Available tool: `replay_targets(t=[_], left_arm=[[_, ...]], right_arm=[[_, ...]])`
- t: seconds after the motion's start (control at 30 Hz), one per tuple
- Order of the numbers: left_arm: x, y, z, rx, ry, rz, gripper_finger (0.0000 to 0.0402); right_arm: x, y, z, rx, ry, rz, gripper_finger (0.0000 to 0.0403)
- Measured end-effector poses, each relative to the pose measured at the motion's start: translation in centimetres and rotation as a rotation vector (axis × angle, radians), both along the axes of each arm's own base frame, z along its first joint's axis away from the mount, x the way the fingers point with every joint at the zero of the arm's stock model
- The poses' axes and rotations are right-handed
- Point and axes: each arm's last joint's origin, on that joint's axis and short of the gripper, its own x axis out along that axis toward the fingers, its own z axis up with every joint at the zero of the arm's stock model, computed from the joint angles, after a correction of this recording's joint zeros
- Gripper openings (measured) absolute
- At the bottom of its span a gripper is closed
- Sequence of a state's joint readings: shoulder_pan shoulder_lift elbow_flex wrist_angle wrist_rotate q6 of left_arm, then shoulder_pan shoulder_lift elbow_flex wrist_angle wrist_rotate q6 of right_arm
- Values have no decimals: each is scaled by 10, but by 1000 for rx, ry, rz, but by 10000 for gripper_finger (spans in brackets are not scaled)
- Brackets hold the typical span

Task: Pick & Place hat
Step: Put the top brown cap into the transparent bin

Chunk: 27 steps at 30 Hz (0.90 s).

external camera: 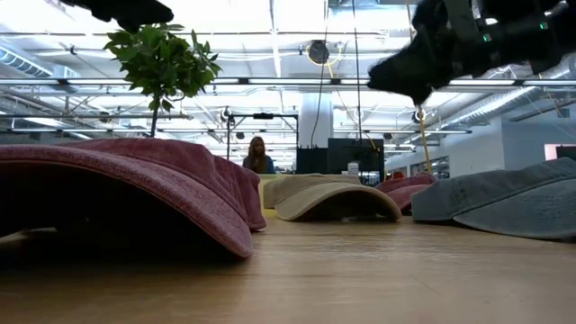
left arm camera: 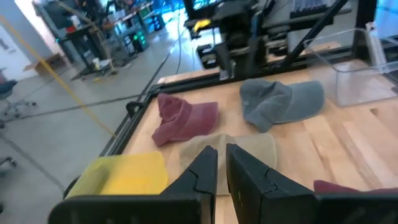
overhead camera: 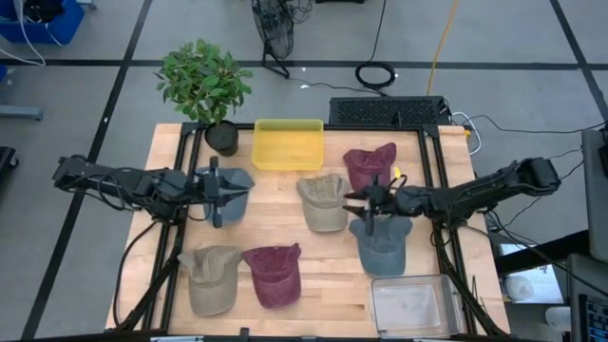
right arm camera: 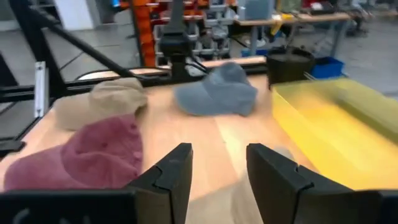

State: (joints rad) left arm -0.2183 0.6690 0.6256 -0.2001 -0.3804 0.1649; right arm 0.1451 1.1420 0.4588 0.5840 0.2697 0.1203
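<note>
Several hats lie crown up on the wooden table: a blue-grey one [overhead camera: 239,180] at the left, a tan one [overhead camera: 323,201] in the middle, a maroon one [overhead camera: 369,163] behind it, a blue-grey one [overhead camera: 380,245] at the right, and a tan one [overhead camera: 211,277] and a maroon one [overhead camera: 274,275] near the front edge. My left gripper [overhead camera: 228,195] hovers over the left blue-grey hat, its fingers [left arm camera: 205,171] shut with nothing between them. My right gripper [overhead camera: 351,202] hangs open above the table between the middle tan hat and the right blue-grey hat, holding nothing [right arm camera: 219,174].
A yellow tray [overhead camera: 288,144] stands at the far middle, with a potted plant [overhead camera: 204,85] to its left. A clear plastic bin [overhead camera: 413,306] sits at the near right corner. Bare wood shows between the hats. A person [external camera: 257,155] stands in the room beyond.
</note>
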Motion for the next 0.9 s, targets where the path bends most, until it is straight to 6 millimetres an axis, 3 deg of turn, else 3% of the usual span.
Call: replay_targets(t=[0.27,0.4,0.67,0.9], left_arm=[[2,-6,1,78,42,-40,42],[4,-6,4,111,11,-38,42],[3,-8,2,-20,16,-16,42],[3,-16,-5,-110,59,-38,42]], right_arm=[[26,32,-17,-132,129,50,140],[33,35,-25,-253,215,-23,156],[47,46,-20,-292,244,13,211],[52,57,-32,-294,288,21,240]])
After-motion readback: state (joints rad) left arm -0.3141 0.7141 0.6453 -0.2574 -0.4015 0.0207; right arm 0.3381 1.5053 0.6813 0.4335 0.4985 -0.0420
